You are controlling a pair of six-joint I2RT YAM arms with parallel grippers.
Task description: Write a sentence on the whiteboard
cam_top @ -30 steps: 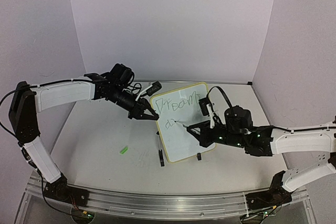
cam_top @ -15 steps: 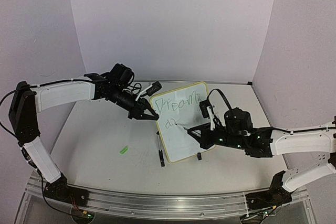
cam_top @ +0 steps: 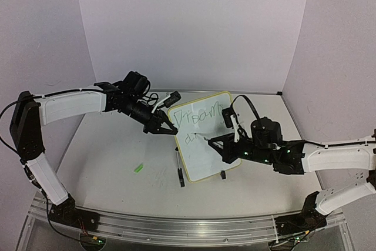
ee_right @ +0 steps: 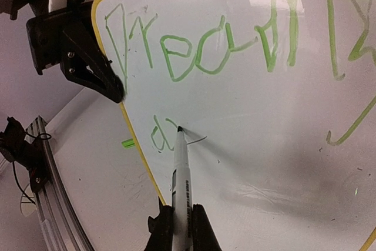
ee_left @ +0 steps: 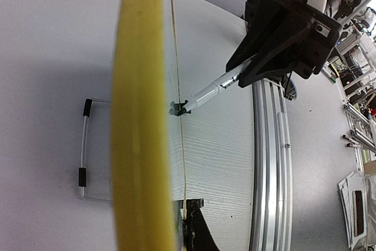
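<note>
The whiteboard (cam_top: pixel 207 151) with a thin yellow frame stands tilted at mid-table. Green words are on it: "Dreams" (ee_right: pixel 235 45) on the top line and a first letter "d" (ee_right: pixel 158 136) below. My left gripper (cam_top: pixel 170 129) is shut on the board's left edge; the frame (ee_left: pixel 141 116) fills the left wrist view. My right gripper (cam_top: pixel 226 148) is shut on a white marker (ee_right: pixel 179 174). The marker tip touches the board just right of the "d". The marker (ee_left: pixel 211 89) also shows in the left wrist view.
A small green cap (cam_top: pixel 138 168) lies on the table left of the board. Two black clip feet (cam_top: pixel 181 177) (cam_top: pixel 222 174) hold the board's lower edge. An aluminium rail (cam_top: pixel 176 221) runs along the near edge. Walls close in the back and sides.
My right gripper has shifted slightly left and back with the marker on the second line. The left arm and the board have not moved.
</note>
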